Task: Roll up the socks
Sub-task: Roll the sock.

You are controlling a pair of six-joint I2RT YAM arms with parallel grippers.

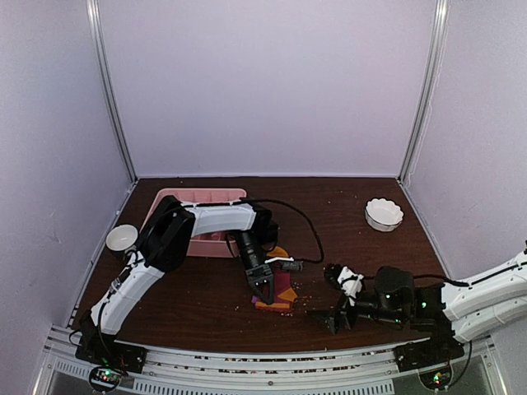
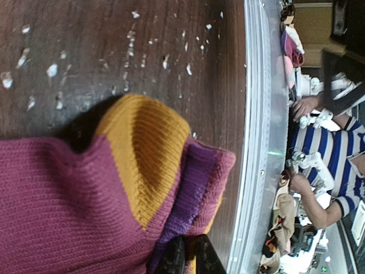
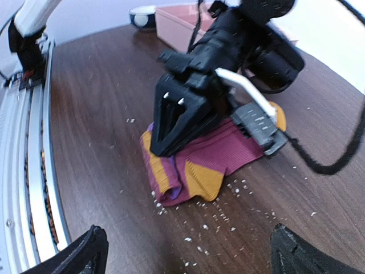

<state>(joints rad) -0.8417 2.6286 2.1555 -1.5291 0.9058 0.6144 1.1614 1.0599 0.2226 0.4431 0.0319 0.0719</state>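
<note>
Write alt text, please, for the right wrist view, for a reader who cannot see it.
The left end effector is closed on folded purple, orange and red socks lying on a dark, crumb-strewn table. The right end effector is wide open in the foreground; a pink tray sits behind.

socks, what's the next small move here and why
Probably the right end effector should move in to the near folded edge of the socks and close on it. The left one is shut on them where they are folded over, much of the fabric lies flat on the table, and the right end effector hangs open, apart from them.
</note>
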